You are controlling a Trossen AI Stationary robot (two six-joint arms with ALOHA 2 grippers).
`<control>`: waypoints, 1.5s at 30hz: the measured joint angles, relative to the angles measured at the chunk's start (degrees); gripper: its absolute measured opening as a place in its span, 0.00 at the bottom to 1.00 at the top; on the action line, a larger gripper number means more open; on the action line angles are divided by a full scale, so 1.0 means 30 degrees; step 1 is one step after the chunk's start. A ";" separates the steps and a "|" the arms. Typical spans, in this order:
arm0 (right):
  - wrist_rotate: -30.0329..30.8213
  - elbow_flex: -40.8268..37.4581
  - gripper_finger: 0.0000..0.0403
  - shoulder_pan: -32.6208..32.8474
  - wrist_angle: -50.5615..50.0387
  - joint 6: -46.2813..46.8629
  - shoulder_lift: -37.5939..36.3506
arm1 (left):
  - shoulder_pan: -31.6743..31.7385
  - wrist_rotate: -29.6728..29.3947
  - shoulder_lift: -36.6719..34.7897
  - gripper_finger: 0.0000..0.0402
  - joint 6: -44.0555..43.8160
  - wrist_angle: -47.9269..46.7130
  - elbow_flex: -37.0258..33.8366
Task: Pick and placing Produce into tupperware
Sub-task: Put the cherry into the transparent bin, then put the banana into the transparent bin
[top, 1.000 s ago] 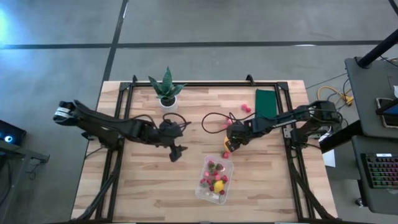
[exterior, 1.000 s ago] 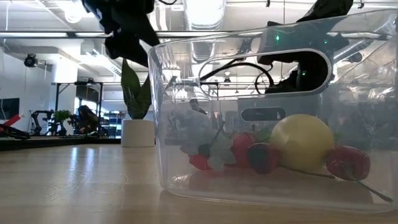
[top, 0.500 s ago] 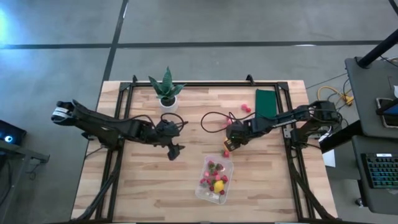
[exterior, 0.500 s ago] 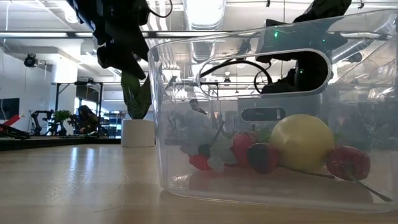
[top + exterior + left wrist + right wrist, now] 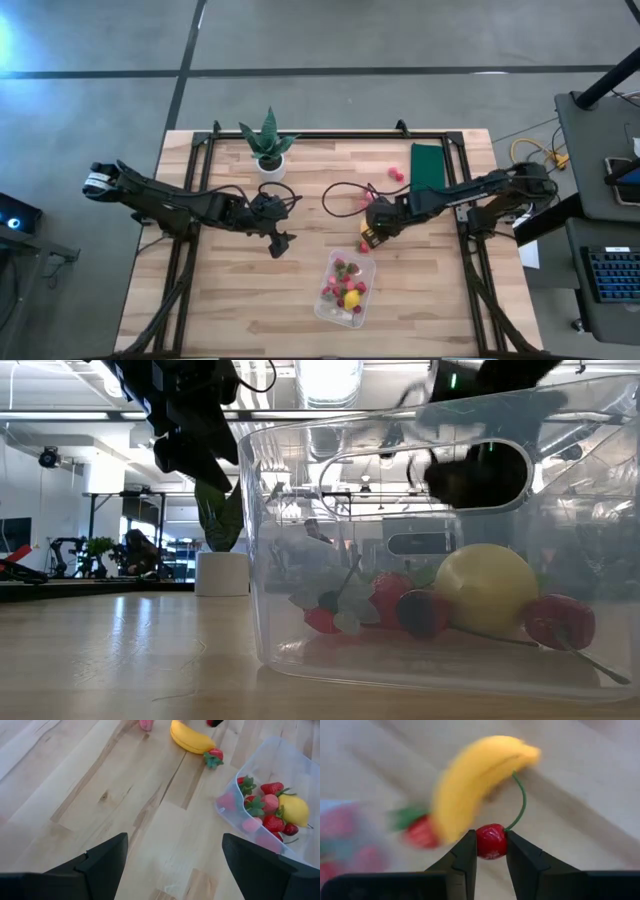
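The clear tupperware point(image 5: 346, 287) stands near the table's front, holding a yellow lemon-like fruit point(image 5: 485, 590), strawberries and other berries. Just beyond its far end lie a small banana point(image 5: 480, 780) and a strawberry point(image 5: 420, 831). There my right gripper point(image 5: 491, 855) is shut on a red cherry point(image 5: 491, 841). My left gripper point(image 5: 172, 870) hovers open to the left of the tub, over bare wood, holding nothing. My right gripper pinches the cherry's round red body point(image 5: 491, 841) between its two fingertips, one on each side. The green stem point(image 5: 522, 802) curves away past the fingers toward the banana. Whether the cherry rests on the wood, I cannot tell.
Two pink berries point(image 5: 395, 173) lie by a flat dark green rectangle point(image 5: 427, 165) at the far right. A spiky plant in a white pot point(image 5: 267, 145) stands at the far edge. A black cable point(image 5: 340, 195) loops between the arms.
My right gripper has shut its fingers on the cherry beside the banana, shifting slightly toward the table's near edge.
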 joint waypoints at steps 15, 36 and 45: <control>-0.1669 0.6477 0.32 0.5067 0.0126 -0.1760 0.0856 | -0.0022 0.0138 -0.0330 0.77 0.0004 -0.0242 -0.0114; 0.2945 0.9703 0.70 0.3119 -0.8702 0.2425 0.3250 | -0.0606 0.0113 -0.1190 0.77 -0.1687 -0.1242 -0.0262; 0.3008 0.6911 0.77 0.0823 -0.5356 0.4057 0.3762 | -0.0584 -0.0018 -0.1137 0.77 0.0306 -0.1365 -0.0370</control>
